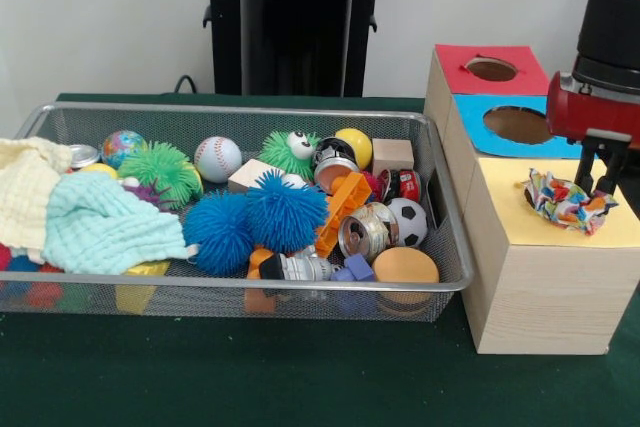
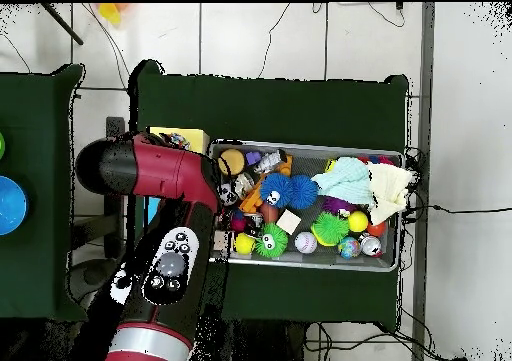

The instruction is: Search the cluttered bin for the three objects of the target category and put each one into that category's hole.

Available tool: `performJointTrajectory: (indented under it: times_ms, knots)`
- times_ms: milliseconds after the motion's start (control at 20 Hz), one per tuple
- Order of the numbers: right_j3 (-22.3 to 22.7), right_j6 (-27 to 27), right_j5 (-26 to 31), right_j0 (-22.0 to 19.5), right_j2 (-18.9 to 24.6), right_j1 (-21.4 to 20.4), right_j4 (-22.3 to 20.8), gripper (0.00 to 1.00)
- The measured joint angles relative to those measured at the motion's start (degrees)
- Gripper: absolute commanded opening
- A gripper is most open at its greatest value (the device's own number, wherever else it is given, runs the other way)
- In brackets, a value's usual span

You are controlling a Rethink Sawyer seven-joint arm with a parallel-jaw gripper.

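A: Where is the pincer (image 1: 598, 183) seen, and how is it set?

B: It is seen at the right of the front view, hanging from the red and black arm (image 1: 610, 57) over the yellow panel of the pale wooden box (image 1: 540, 292). Its two dark fingers (image 1: 586, 162) are parted, and nothing is held between them.

A: What lies nearest to it?

B: A crumpled, multicoloured scrap of cloth (image 1: 565, 203) is found just beside the fingers, lying on the yellow panel at its hole. Whether it is touched by them cannot be told.

A: And beyond that?

B: Behind the yellow panel a blue panel with a round hole (image 1: 517, 124) is seen, and then a red panel with a smaller hole (image 1: 490, 69).

A: Where is the clutter kept?

B: It is held in a silver wire-mesh bin (image 1: 440, 247) set against the box on the green-covered table (image 1: 300, 377). Two blue spiky balls (image 1: 255, 222), a white baseball (image 1: 217, 158), a small black and white football (image 1: 408, 219), a green spiky ball (image 1: 165, 172) and a pale mint knitted cloth (image 1: 95, 227) are among its contents.
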Motion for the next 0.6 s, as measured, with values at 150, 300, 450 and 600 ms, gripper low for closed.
performJointTrajectory:
  times_ms: [150,300,450,600]
  knots:
    - [0.0,0.0,0.0,0.0,0.0,0.0,0.0,0.0]
    - [0.0,0.0,0.0,0.0,0.0,0.0,0.0,0.0]
    - [0.1,0.0,0.0,0.0,0.0,-0.1,0.0,0.0]
    - [0.3,0.0,-0.2,0.1,0.0,-0.2,0.0,0.0]
